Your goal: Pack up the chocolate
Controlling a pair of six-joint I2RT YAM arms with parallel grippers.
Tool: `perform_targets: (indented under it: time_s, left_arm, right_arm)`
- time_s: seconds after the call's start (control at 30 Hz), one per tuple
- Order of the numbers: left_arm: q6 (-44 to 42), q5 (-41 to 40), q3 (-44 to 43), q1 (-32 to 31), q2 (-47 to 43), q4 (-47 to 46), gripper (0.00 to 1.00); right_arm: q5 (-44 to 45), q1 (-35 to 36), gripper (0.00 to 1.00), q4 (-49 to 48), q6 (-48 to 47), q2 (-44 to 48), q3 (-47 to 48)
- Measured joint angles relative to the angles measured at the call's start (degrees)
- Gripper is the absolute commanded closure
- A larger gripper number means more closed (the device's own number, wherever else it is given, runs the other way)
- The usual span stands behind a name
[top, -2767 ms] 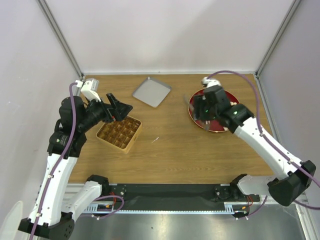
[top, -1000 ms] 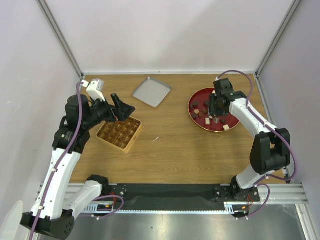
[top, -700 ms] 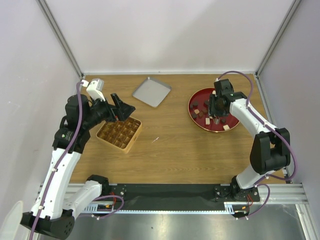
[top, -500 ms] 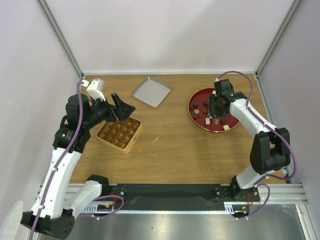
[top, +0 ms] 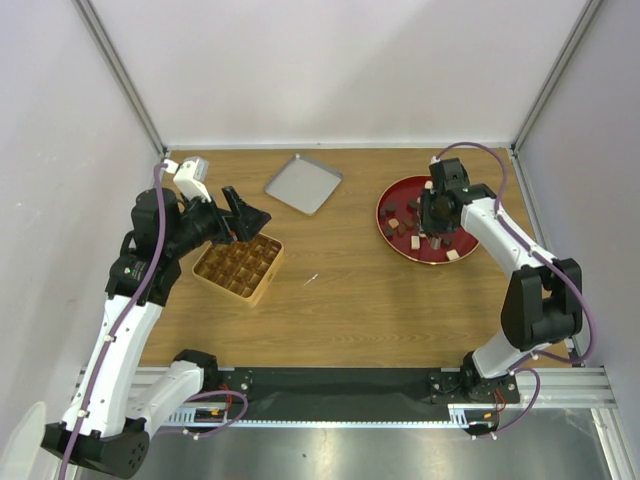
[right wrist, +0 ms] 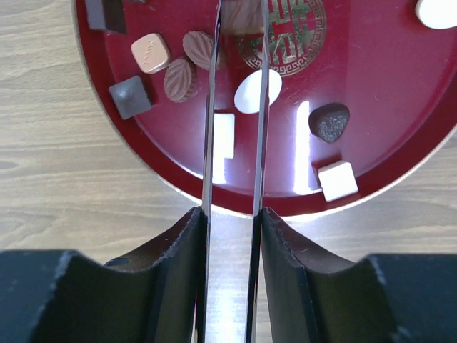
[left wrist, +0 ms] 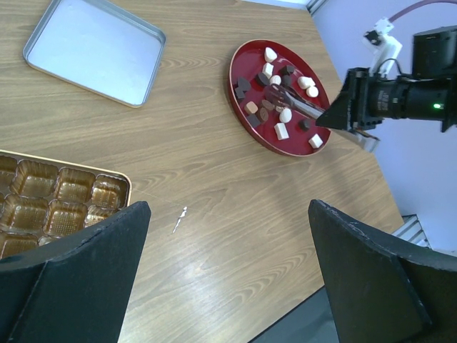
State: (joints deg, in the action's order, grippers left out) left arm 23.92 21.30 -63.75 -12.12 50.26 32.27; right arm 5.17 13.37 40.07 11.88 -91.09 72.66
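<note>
The chocolate lies as several brown, tan and white pieces on a red plate at the right. My right gripper hovers over the plate, shut on thin metal tongs. In the right wrist view my right gripper presses the two blades, and a brown piece sits between the tong tips on the plate. A white oval piece lies partly under one blade. My left gripper hangs open and empty over the tan grid box.
A grey metal lid lies at the back centre. A small white scrap is on the wood between box and plate. The left wrist view shows the box corner, lid and plate.
My right arm has folded in and its gripper has moved a little to the right over the plate since the oldest frame. In the last second it only shifted slightly. The left arm holds still.
</note>
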Motion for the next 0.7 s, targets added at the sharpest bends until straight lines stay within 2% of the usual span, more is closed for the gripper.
perform_targets:
  time_s: [0.23,0.4,0.53,0.7]
  left_arm:
    - [-0.39,-0.26,-0.52,0.00,-0.02,0.90,0.00]
    - [-1.03,-3.39,-2.78,0.00,-0.02,2.82,0.00]
    - [-1.01,-7.56,-6.03,0.24,0.48,5.14,0.00]
    - [0.17,-9.31,-9.20,4.28,2.54,7.23,0.00]
  right_arm:
    - [-0.04,0.94,0.62,3.15,0.09,5.51,1.29]
    - [0.66,5.70,0.63,4.68,0.22,8.57,3.02]
    - [2.40,16.48,0.63,4.94,1.27,9.86,4.52]
    - [2.36,32.24,0.63,0.70,2.71,9.90,5.46]
